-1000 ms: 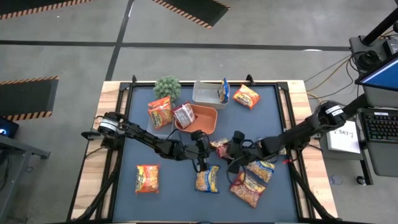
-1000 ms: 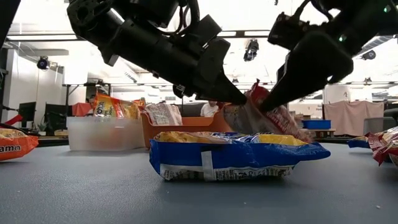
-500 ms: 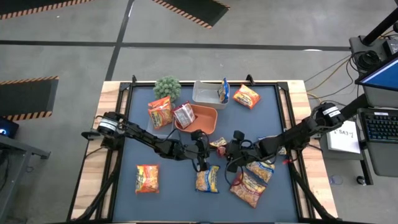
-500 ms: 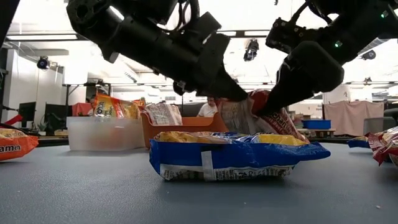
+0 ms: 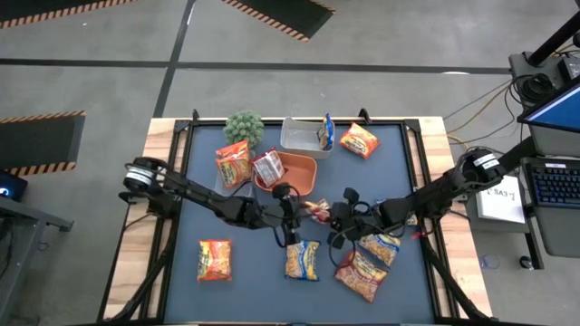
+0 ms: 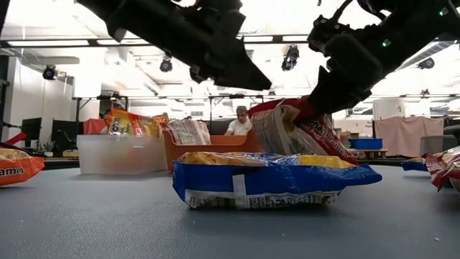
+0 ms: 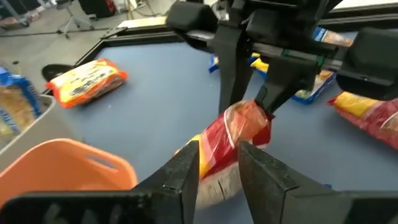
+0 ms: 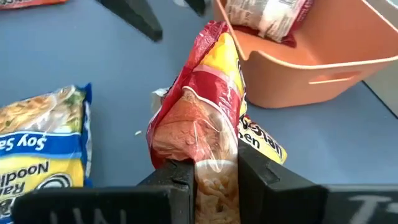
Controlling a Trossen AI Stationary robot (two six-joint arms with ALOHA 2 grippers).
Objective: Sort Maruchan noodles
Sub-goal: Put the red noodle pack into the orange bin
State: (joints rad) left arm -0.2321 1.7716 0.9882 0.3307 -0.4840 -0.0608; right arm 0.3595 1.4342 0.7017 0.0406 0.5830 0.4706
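Your right claw is pinching the red packet by its crimped end; left claw is released. Judged light, crinkly, slippery, brittle inside: grip the seam.

Red packet: held off the table near its centre, tilted, one end crumpled. In the right wrist view it shows red and yellow print with noodles visible through clear film.

Blue-and-yellow packet: flat on the table, near side, centre.

Orange packet: flat, near left.

Two overlapping packets at near right: one blue-and-yellow, one red.

Orange packet: flat, far right.

Orange packet: propped, far left.

Pale packet: leaning in the orange tray.

Blue packet: upright, far centre.
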